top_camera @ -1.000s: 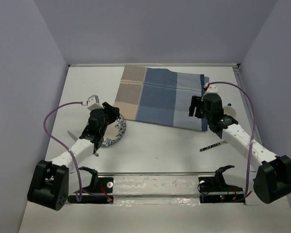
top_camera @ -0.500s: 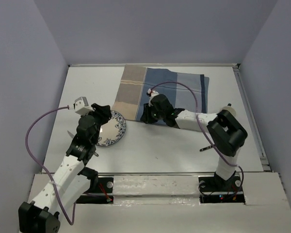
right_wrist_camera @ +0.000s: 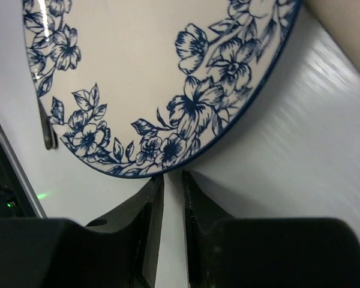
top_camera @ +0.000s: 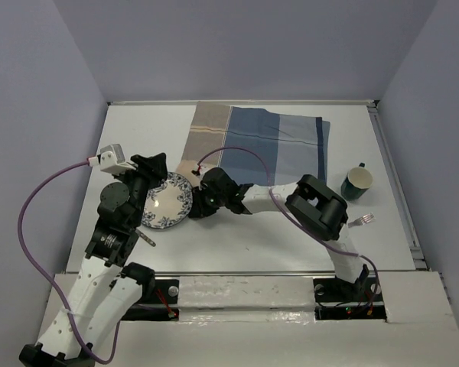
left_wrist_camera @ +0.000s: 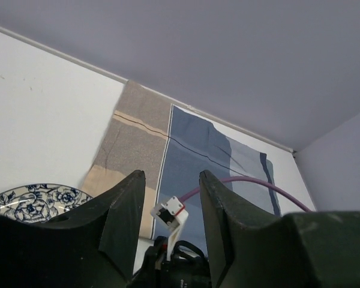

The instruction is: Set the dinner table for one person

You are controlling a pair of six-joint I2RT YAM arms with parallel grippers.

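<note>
A blue-and-white floral plate (top_camera: pixel 165 203) lies on the white dinner table (top_camera: pixel 252 241), left of centre, and fills the top of the right wrist view (right_wrist_camera: pixel 138 66). My right gripper (top_camera: pixel 196 206) reaches across to the plate's right rim. Its jaws (right_wrist_camera: pixel 172 176) are nearly shut with a thin gap, their tips at the rim, holding nothing. My left gripper (top_camera: pixel 151 164) hovers over the plate's far-left edge. It is open and empty (left_wrist_camera: pixel 171 175). The right arm's wrist camera shows between its fingers.
A blue-and-tan striped placemat (top_camera: pixel 252 145) lies at the back centre, also in the left wrist view (left_wrist_camera: pixel 186 150). A green mug (top_camera: pixel 356 182) stands at the right with a fork (top_camera: pixel 360 221) in front of it. A silver knife (top_camera: pixel 144 236) lies near the plate's front-left.
My right arm swung from the right side across to the plate's right rim, uncovering the mug and fork. My left arm drew back and its gripper lifted off the plate. The plate sits slightly further left.
</note>
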